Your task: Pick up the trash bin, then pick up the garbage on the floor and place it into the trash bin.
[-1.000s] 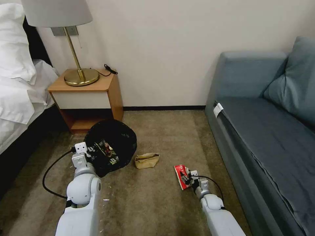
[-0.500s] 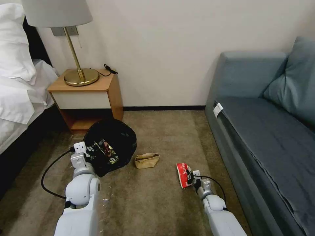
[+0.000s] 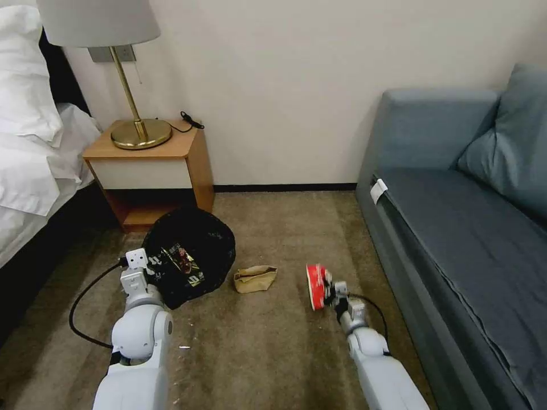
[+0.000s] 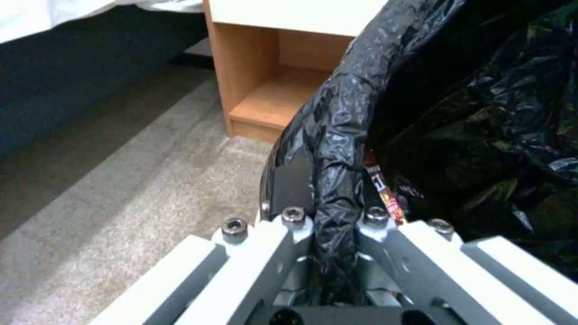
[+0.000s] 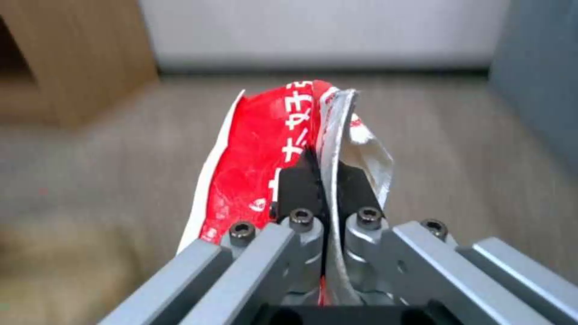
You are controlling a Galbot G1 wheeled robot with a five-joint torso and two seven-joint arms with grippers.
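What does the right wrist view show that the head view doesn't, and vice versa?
Right wrist alone: the right gripper's pads pinching a fold of the red-and-white packet, jaws closed on it.

Head alone: the left gripper at the rim of the trash bin, a wrapper inside the bin, crumpled tan paper on the carpet, the nightstand and sofa.

Both: the packet in the right gripper, over the carpet.

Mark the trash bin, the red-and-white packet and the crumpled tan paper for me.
trash bin (image 3: 196,239): head view, on the black bag bulging over its rim.
red-and-white packet (image 5: 253,149): right wrist view, on its red printed face.
crumpled tan paper (image 3: 254,278): head view, middle of the paper on the carpet.
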